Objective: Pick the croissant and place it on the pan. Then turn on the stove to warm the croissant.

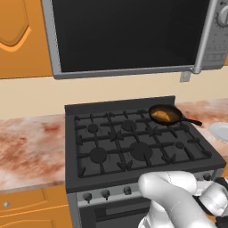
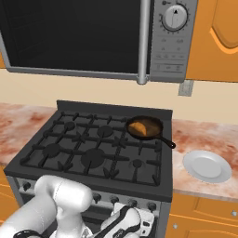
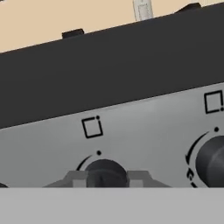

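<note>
The croissant is seen lying inside the pan, which is set on the grate over the back right burner of the stove; in the right base view the croissant is found toward the left part of the pan. The pan's thin black handle is pointed toward the right edge of the stove, out to the tabletop on that side. A white plate is placed on the tabletop just beside the stove's right edge, near its front.

The arm is folded low in front of the stove, and the hand is held against the grey front panel near its right end. In the hand view, the gripper is seen at a dark knob on the panel; the jaws are drawn in narrowly, one light grey finger lying against each side of that knob, so the knob is gripped between them. A second knob is seen further along the panel, at the edge of the hand view. Above the stove a large dark-fronted microwave is mounted between orange cabinets.
</note>
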Robot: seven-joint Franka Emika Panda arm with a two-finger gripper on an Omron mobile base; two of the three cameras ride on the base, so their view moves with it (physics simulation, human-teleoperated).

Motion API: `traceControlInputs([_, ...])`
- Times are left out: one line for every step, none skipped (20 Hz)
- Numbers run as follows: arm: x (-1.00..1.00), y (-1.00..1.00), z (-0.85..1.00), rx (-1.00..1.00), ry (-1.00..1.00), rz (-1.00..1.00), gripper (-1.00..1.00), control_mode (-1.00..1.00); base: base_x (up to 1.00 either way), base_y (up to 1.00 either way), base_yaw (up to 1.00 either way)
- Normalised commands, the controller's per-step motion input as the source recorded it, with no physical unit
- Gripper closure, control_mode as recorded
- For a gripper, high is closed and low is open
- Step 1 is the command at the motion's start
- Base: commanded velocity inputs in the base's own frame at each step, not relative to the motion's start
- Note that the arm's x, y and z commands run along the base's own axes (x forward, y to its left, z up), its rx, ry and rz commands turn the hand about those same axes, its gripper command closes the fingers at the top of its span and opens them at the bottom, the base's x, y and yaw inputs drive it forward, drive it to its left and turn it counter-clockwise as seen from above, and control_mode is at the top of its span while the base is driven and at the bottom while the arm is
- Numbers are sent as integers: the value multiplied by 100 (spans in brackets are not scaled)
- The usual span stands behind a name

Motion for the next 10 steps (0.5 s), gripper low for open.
traceControlInputs([58, 24, 0, -5, -9, 13, 100, -100, 0, 0, 0])
traceControlInputs([65, 22, 0, -5, -12, 20, 100, -100, 0, 0, 0])
traceControlInputs([67, 19, 0, -5, -15, 26, 100, -100, 0, 0, 0])
traceControlInputs([68, 18, -4, -7, -16, 27, 100, -100, 0, 0, 0])
traceControlInputs([56, 23, 0, -10, -19, 25, 100, -100, 0, 0, 0])
traceControlInputs([52, 28, 0, -11, -23, 22, 100, -100, 0, 0, 0])
traceControlInputs([49, 44, 0, -18, -26, 21, 100, -100, 0, 0, 0])
traceControlInputs([35, 57, 0, -27, -32, 17, 100, -100, 0, 0, 0])
traceControlInputs([31, 70, 0, -33, -33, 13, 100, -100, 0, 0, 0])
traceControlInputs([17, 81, 4, -40, -40, 5, 100, -100, 0, 0, 0])
